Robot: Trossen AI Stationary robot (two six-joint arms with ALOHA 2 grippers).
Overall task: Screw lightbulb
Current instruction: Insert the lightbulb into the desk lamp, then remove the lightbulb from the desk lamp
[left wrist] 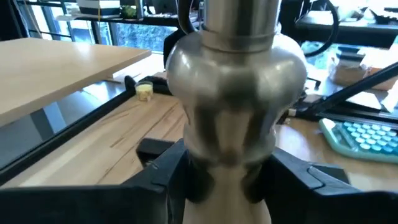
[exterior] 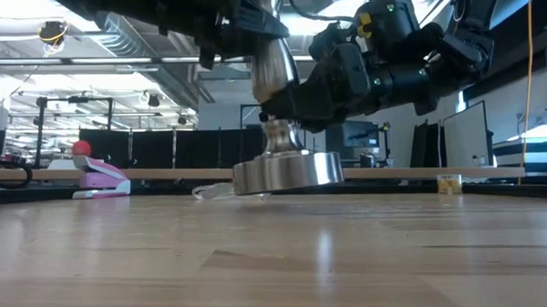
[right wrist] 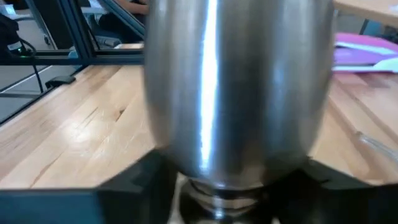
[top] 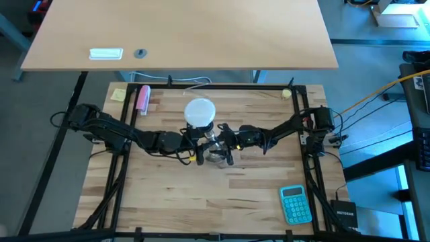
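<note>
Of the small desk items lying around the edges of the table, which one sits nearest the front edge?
The teal calculator, at the front right corner. The pink stapler and yellow sticky-note pad both lie at the far left corner, beyond the arms.

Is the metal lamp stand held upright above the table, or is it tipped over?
Upright. In the low view the metal stand is held with its round base above the table and its stem rising straight up.
</note>
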